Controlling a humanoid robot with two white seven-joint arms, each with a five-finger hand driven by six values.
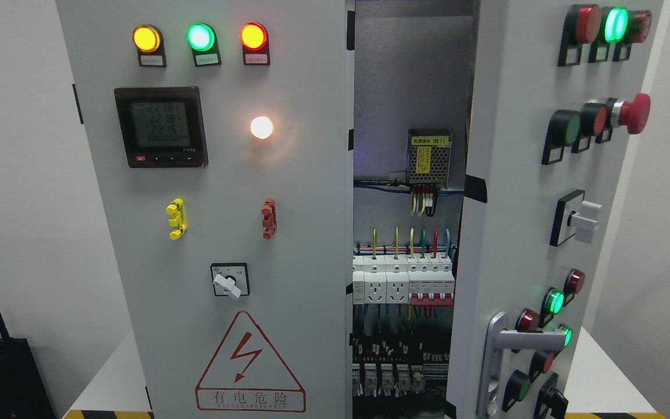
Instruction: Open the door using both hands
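Note:
A grey electrical cabinet fills the head view. Its left door (224, 233) is shut and faces me, carrying four lit lamps, a digital meter (160, 127) and a rotary switch (230, 280). The right door (521, 221) stands swung out toward me, seen at an angle, with its silver lever handle (501, 355) low on the near edge. Between the doors the inside shows, with wiring and a row of white breakers (403, 280). Neither of my hands nor either arm appears in the picture.
A red warning triangle (250, 364) sits at the bottom of the left door. The right door bears red and green push buttons and a protruding red stop button (631, 113). A dark object (3, 372) stands at the lower left. White walls flank the cabinet.

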